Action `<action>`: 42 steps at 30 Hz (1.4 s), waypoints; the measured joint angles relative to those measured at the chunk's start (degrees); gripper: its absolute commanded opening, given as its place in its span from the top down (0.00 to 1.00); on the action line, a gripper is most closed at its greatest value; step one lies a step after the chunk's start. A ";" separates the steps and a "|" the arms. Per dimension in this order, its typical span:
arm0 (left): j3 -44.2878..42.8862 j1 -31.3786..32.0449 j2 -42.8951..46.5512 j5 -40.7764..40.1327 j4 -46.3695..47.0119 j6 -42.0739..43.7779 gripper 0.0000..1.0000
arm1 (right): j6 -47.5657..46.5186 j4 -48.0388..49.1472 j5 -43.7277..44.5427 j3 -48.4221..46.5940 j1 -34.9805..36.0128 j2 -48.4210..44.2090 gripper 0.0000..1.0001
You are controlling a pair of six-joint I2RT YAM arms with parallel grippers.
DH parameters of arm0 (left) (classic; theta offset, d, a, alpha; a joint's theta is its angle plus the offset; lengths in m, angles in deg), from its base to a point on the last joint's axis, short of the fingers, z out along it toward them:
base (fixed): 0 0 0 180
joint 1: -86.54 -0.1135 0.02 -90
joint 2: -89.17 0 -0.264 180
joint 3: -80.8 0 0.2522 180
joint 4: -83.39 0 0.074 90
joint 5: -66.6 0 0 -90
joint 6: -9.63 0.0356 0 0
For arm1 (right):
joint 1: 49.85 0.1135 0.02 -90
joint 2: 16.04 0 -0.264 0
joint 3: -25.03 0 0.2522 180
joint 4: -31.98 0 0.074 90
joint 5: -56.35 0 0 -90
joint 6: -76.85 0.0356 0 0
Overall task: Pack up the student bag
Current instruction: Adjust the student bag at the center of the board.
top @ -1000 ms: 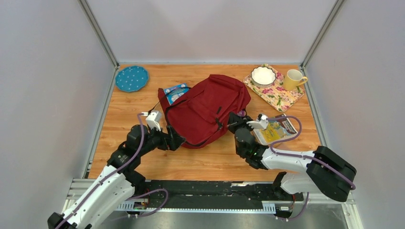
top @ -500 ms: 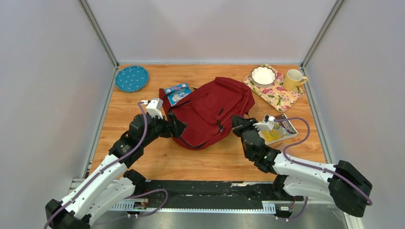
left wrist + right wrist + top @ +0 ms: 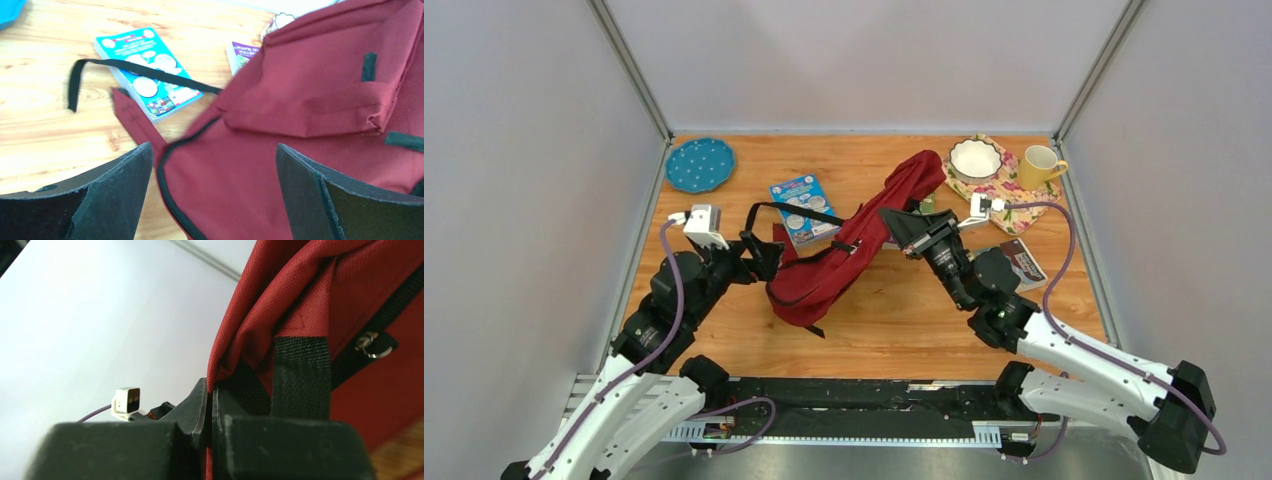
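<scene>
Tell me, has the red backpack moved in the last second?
Yes. The student bag, earlier flat, is tipped up on edge by the right claw, its top swung toward the floral mat, uncovering the blue book.

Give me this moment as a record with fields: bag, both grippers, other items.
bag: student bag, tilted on edge, one end held up, other end on table
strap: black strap across blue book
right gripper: shut on student bag fabric
left gripper: open at bag's lower end, not gripping
far left: blue plate
far right: white bowl on floral mat, yellow mug beside
near right: second book, partly hidden
</scene>
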 measured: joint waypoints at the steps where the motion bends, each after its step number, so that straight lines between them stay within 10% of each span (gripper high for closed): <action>1: -0.48 0.02 0.72 -0.92 -0.61 0.15 0.01 | 0.17 1.09 -1.73 -0.83 -0.20 0.96 1.00; 9: -1.03 0.00 5.75 -7.23 -6.84 0.85 0.01 | -0.72 1.92 -12.07 -11.63 -1.77 13.11 1.00; 25: -2.67 0.02 8.52 -10.16 -9.88 1.14 0.01 | 1.27 -1.46 -34.07 -68.52 -25.11 49.59 1.00; 42: 3.39 0.02 -0.26 -1.64 -2.95 1.70 0.01 | 5.22 20.96 -19.43 2.64 -15.19 46.03 1.00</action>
